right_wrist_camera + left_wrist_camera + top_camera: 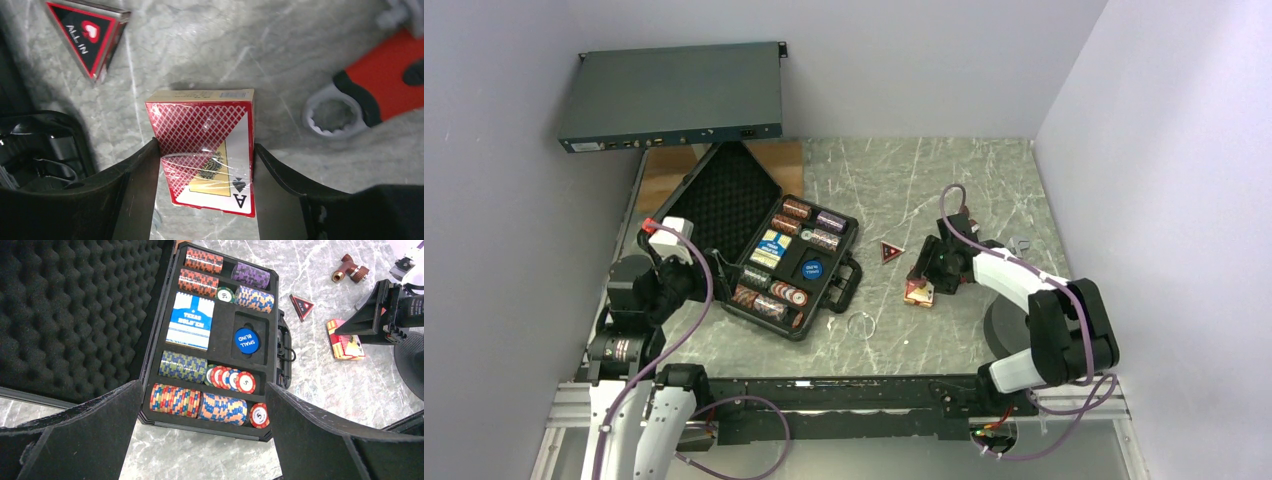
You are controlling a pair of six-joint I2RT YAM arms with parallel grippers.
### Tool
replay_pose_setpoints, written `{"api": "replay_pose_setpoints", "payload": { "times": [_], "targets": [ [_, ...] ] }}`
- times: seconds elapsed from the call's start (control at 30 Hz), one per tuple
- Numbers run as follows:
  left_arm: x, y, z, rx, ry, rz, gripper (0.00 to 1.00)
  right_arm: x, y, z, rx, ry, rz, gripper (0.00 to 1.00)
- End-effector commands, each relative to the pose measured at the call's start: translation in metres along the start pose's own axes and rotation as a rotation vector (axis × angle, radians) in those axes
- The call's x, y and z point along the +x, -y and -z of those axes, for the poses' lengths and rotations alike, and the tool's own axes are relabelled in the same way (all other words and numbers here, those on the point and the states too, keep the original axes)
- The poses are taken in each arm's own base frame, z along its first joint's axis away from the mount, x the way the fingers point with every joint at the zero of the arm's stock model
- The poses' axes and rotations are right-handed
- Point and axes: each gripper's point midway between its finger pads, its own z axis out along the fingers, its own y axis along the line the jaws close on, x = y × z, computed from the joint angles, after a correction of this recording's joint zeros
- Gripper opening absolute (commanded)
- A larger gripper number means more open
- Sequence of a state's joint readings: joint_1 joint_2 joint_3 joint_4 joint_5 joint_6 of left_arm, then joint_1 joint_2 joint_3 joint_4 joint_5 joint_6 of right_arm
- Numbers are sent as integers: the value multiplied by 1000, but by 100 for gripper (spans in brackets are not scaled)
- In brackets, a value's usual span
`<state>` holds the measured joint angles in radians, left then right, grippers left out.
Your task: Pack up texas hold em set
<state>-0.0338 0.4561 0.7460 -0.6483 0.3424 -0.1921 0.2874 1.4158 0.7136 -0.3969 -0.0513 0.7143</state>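
Step in hand: right gripper (205, 167) releasing red shrink-wrapped card box (199, 131), table centre. Next: leave it on table, outside open black foam-lined plastic case (727, 200) near left edge. Left gripper (202, 405) open wide, holding nothing.

Red lattice-backed card box (200, 131), black-and-red triangle (86, 36), blue disc (246, 340), striped chips (175, 400)
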Motion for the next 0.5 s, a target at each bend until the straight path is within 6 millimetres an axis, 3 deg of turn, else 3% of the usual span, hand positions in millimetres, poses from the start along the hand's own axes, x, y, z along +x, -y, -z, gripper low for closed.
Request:
{"api": "replay_pose_setpoints", "payload": {
  "times": [0.0, 0.1, 0.2, 0.47],
  "targets": [
    [-8, 2, -2, 12, 27, -20, 99, -14, -30, 4, -118, 20, 73, 45],
    [-7, 2, -2, 13, 24, -20, 99, -10, -27, 6, -118, 18, 93, 70],
    [-7, 2, -3, 14, 21, -20, 99, -10, -25, 12, -103, 22, 117, 86],
    [-7, 1, -4, 13, 15, -18, 99, -20, -20, 35, -28, 51, 152, 95]
  ]
}}
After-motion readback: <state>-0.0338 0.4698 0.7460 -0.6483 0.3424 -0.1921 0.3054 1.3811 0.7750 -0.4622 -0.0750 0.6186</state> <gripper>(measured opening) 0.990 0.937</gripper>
